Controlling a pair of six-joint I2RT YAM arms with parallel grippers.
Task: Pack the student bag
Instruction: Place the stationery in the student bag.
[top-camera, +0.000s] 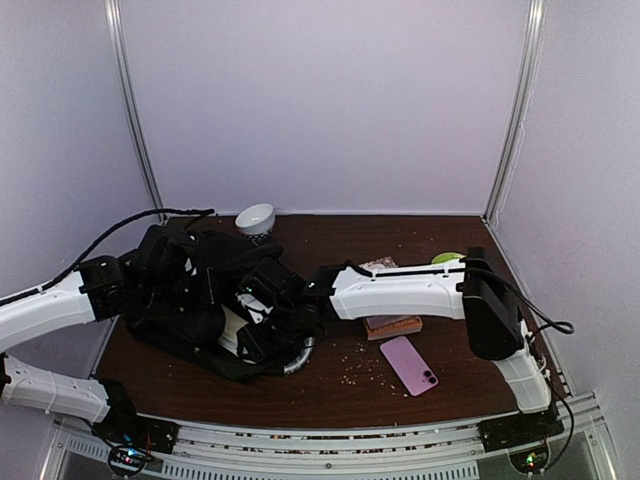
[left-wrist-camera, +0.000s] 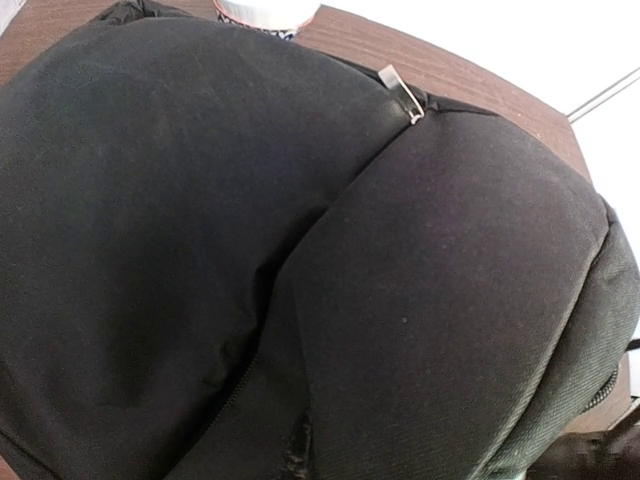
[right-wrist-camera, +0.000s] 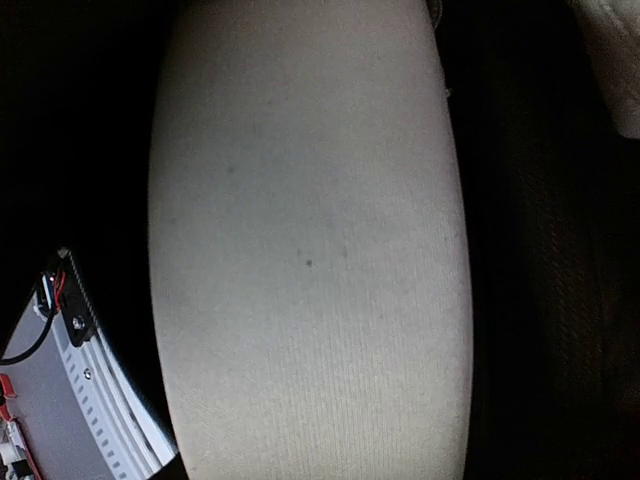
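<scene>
We find the bag (top-camera: 190, 300) slumped on the left half of the table (top-camera: 330, 395), its grey handle (top-camera: 298, 358) curling out at the near edge. Both arms are at it. The left claw (top-camera: 150, 272) is against its far left side and the right claw (top-camera: 262, 305) is sunk in its middle folds. Black on black hides the fingers, so we cannot tell how wide either stands or whether it holds anything. The left wrist view shows mostly bag fabric and a zip pull (left-wrist-camera: 404, 96); a pale woven band (right-wrist-camera: 310, 250) fills the right wrist view. To the right, outside the bag, lie a pink phone (top-camera: 408, 364), books (top-camera: 392, 326) and a green thing (top-camera: 447, 258); a bowl (top-camera: 255, 218) sits just behind the bag. We judge the packing unfinished: those items seem left to go in, and what is already inside we cannot see.
</scene>
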